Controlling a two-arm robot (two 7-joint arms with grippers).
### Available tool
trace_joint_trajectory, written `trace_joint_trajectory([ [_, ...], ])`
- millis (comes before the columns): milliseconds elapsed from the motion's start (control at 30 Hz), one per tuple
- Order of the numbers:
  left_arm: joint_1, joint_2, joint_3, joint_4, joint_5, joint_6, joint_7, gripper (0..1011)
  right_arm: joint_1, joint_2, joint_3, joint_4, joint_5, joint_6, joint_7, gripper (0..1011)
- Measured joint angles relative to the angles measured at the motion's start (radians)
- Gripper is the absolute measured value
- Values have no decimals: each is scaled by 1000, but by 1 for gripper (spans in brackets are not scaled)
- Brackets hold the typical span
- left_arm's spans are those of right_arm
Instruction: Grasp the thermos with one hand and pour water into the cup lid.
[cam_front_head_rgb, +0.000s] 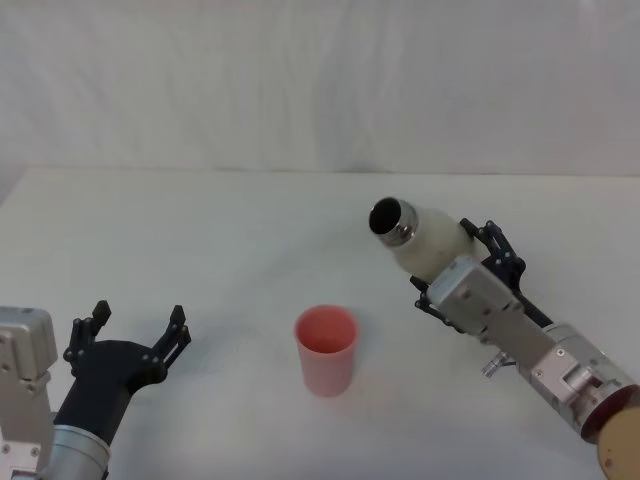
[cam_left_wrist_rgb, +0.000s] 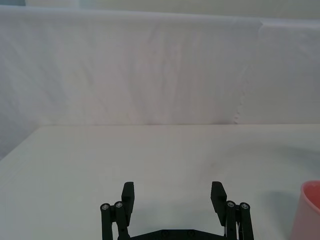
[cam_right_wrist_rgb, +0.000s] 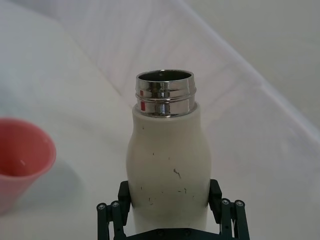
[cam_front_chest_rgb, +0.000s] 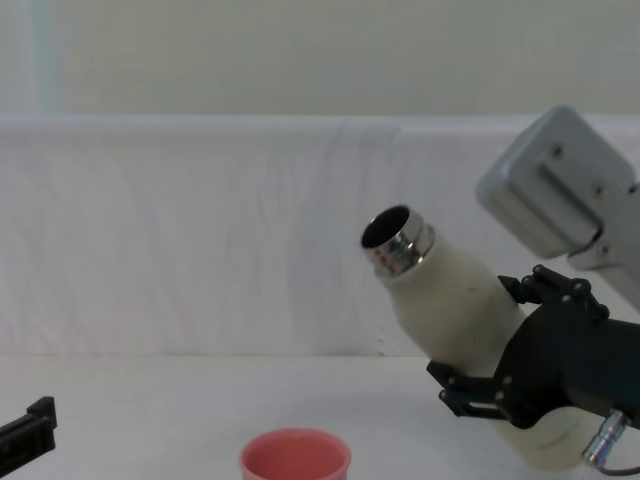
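The cream-white thermos (cam_front_head_rgb: 425, 240) is lifted off the table and tilted, its open steel neck (cam_front_head_rgb: 390, 220) pointing up and toward the left. My right gripper (cam_front_head_rgb: 455, 262) is shut around its lower body. In the right wrist view the thermos (cam_right_wrist_rgb: 167, 160) stands between the black fingers (cam_right_wrist_rgb: 125, 195); the chest view shows the thermos (cam_front_chest_rgb: 450, 300) leaning left in the gripper (cam_front_chest_rgb: 485, 335). The salmon-pink cup lid (cam_front_head_rgb: 326, 348) stands upright on the table, below and left of the neck, apart from it. My left gripper (cam_front_head_rgb: 140, 315) rests open at the near left, holding nothing.
The white table (cam_front_head_rgb: 200, 230) stretches back to a white cloth backdrop (cam_front_head_rgb: 320, 80). The cup lid (cam_front_chest_rgb: 295, 457) sits near the front edge in the chest view, and its rim (cam_left_wrist_rgb: 307, 210) edges into the left wrist view beside the open left gripper (cam_left_wrist_rgb: 173, 192).
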Motion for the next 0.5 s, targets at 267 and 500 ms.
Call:
trace_joint_trajectory([
  [267, 0, 0, 0, 0, 0, 0, 0, 1001, 13, 16, -32, -1, -119, 20, 2, 956],
  [500, 0, 0, 0, 0, 0, 0, 0, 1001, 24, 22, -58, 9, -204, 29, 0, 956],
])
